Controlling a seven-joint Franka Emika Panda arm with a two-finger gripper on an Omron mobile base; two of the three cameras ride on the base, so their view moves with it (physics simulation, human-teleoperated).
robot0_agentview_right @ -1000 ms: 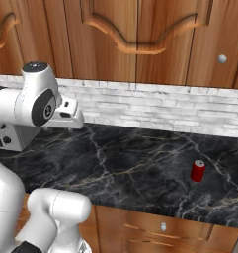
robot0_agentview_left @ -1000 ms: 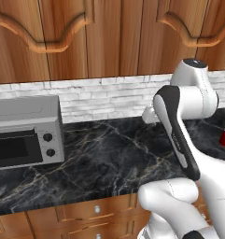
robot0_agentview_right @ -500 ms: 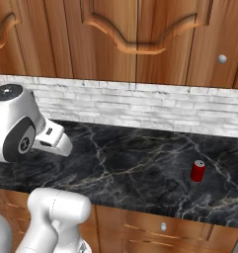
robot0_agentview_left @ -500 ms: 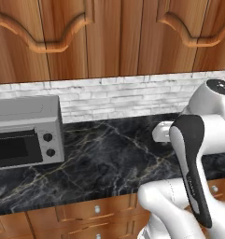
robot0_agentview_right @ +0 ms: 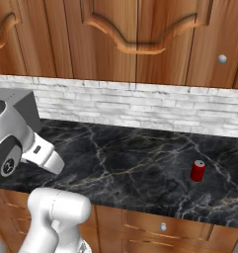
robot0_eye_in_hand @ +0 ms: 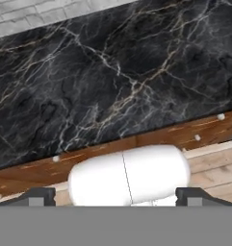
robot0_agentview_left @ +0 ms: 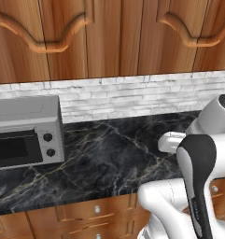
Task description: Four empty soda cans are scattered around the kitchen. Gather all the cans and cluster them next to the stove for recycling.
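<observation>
**Arm folds low, can left standing**

The arm has swung down from upright toward the table's front edge point(robot0_agentview_right: 140, 206) within a second. Its fingers point(robot0_eye_in_hand: 115, 196) stand wide apart, holding nothing. One soda can point(robot0_agentview_right: 197, 171) stands upright, well apart to the right, probably the next pickup.

1. A silver toaster oven point(robot0_agentview_left: 23, 133) is sitting at the left end of the black marble bench point(robot0_agentview_left: 109, 158).
2. A white brick wall point(robot0_agentview_right: 140, 106) is running behind the bench.
3. Wood cabinets point(robot0_agentview_left: 109, 37) are hanging above; drawers point(robot0_agentview_right: 162, 227) are sitting below.
</observation>
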